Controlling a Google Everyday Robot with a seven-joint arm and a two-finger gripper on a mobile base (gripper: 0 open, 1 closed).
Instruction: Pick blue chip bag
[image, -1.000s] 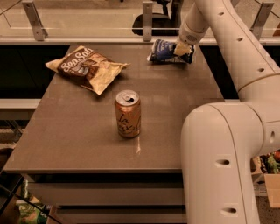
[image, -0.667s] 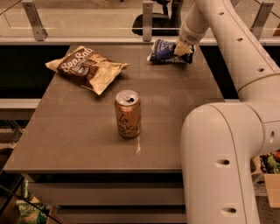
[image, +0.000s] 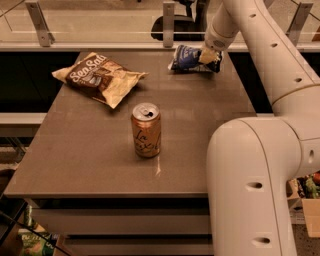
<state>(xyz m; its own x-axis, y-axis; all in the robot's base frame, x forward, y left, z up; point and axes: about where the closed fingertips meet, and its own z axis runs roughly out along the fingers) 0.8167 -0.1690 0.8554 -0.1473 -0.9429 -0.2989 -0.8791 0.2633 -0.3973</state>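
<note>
Camera view looks down on a brown table (image: 75, 155) with an orange soda can (image: 146, 130) standing upright near its middle. Left of the can and farther back lies the brown-and-tan Sea Salt bag (image: 100, 77), flat on the tabletop and well apart from the can. Right of the can and farther back, near the table's far edge, lies the blue chip bag (image: 185, 57). The gripper (image: 207, 55) sits against that bag's right end, touching it; whether it has closed on the bag cannot be told. Right of the can, the white arm (image: 260, 165) rises in the foreground and reaches back to the bag.
</note>
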